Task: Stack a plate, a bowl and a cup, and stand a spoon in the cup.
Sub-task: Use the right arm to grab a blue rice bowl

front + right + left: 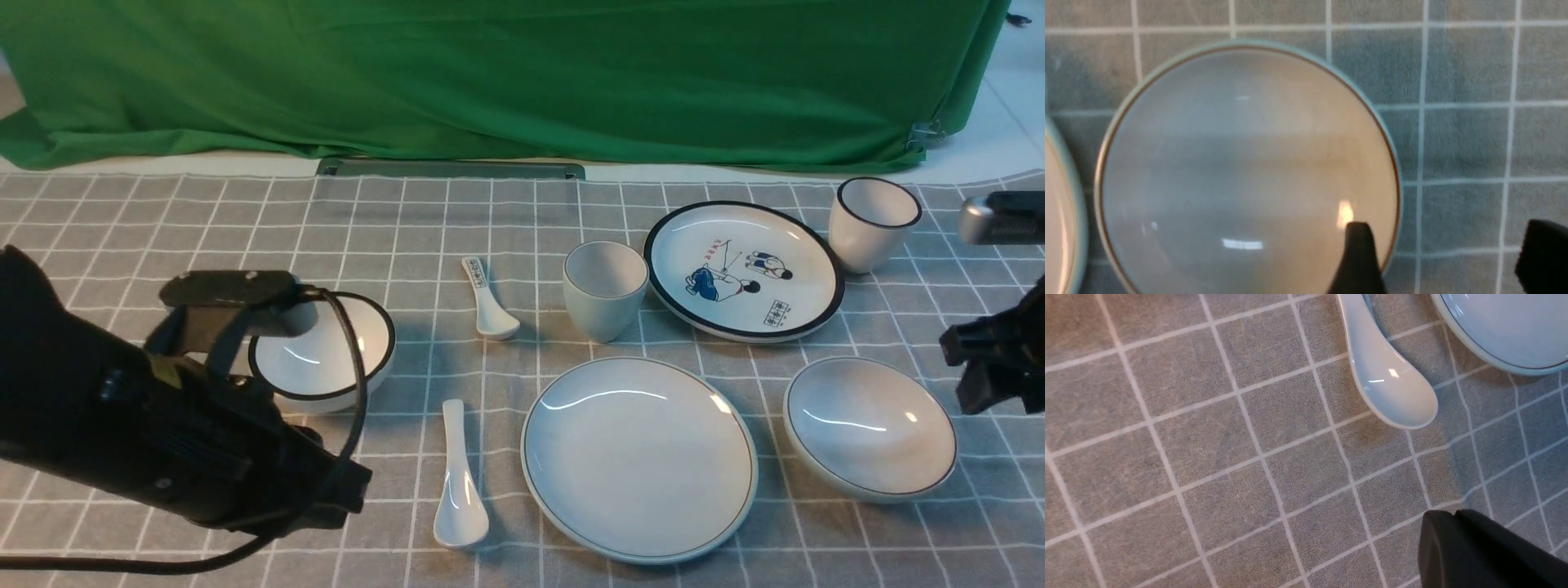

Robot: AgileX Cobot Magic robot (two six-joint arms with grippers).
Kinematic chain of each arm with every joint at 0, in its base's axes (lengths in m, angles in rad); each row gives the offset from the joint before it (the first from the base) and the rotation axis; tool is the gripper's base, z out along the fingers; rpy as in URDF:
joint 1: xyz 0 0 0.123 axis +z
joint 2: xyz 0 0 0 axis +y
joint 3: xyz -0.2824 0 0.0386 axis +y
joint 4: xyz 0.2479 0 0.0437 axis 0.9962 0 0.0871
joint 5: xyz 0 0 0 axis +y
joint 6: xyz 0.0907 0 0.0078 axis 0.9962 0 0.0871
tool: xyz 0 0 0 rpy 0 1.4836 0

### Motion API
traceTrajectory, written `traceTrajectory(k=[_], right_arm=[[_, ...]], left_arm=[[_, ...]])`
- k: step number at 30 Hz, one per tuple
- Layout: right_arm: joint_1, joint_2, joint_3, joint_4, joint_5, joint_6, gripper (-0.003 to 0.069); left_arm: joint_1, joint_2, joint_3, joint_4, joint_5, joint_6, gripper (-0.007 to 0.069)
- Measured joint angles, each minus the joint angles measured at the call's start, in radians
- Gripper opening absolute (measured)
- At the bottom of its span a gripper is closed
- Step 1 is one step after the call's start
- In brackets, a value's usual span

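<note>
"Plate first: where is the large plain white round plate with the thin dark rim line (641,461)?"

"Front view: flat on the grey checked cloth (392,212), near its middle. The shallow wide white bowl with a thin dark rim line (869,429) sits just to its right, upright and separate."

"And the plain pale grey-white handleless cup (604,290)?"

"Upright behind the plate, close beside the black-rimmed white plate with cartoon figures (743,269). A black-rimmed white cup (873,224) stands at that plate's far right side."

"Spoons?"

"The larger glossy white ceramic spoon (461,490) lies left of the plain plate, bowl end nearer us. The smaller white spoon with dark print on its handle (490,302) lies farther back. A deeper white bowl with a thick black rim (322,351) is partly hidden behind the black left gripper (351,494)."

"What does the left wrist view give?"

"The larger spoon on the cloth, part of the plain plate near it, and a dark fingertip (1470,543). That gripper is closed, with nothing in it."

"The right wrist view?"

"The black right gripper (1449,249) has its fingers spread wide and empty. One shows against the shallow bowl, the other against cloth; I can't tell whether the first touches the bowl."
</note>
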Motion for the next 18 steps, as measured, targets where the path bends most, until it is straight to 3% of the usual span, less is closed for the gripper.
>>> traceTrajectory(k=[6, 9, 12, 14, 15, 18], right_arm=[[0.0, 0.13, -0.056, 0.007, 0.005, 0.003, 0.0553], [0.0, 0.176, -0.059, 0.007, 0.018, 0.001, 0.0505], [0.0, 0.191, -0.059, 0.014, 0.033, -0.01, 0.0412], [0.0, 0.195, -0.06, 0.046, 0.05, -0.045, 0.018], [0.001, 0.192, -0.069, 0.058, 0.068, -0.058, 0.0123], [0.007, 0.151, -0.089, 0.089, 0.093, -0.074, 0.0078]], left_arm=[[-0.002, 0.002, 0.0, 0.031, -0.005, -0.021, 0.0], [-0.004, 0.002, 0.0, 0.049, -0.005, -0.039, 0.0], [-0.006, 0.002, 0.0, 0.057, -0.005, -0.047, 0.0], [-0.007, 0.002, 0.0, 0.057, -0.006, -0.05, 0.0], [-0.007, 0.002, 0.0, 0.059, -0.006, -0.05, 0.0], [-0.007, 0.002, 0.0, 0.06, -0.007, -0.051, 0.0]])
